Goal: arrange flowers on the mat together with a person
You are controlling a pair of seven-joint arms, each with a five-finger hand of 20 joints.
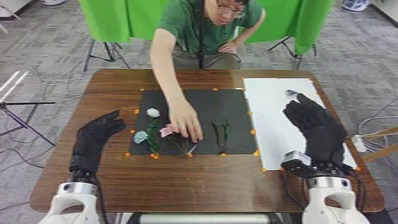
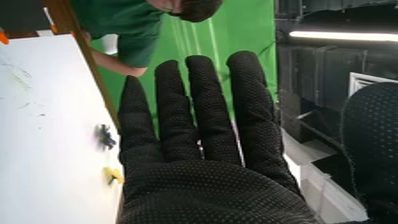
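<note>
We see the pink flower (image 1: 166, 131) on the black mat (image 1: 204, 100) beside a person's hand (image 1: 184, 119). Our right hand (image 1: 316, 131), fingers straight, and left hand (image 1: 95, 134), fingers relaxed, are both empty.

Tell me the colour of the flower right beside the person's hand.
That flower is pink, seen best in the head view.

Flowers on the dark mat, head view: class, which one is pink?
The pink flower, right beside the person's hand; the pale blooms lie farther left on the mat.
</note>
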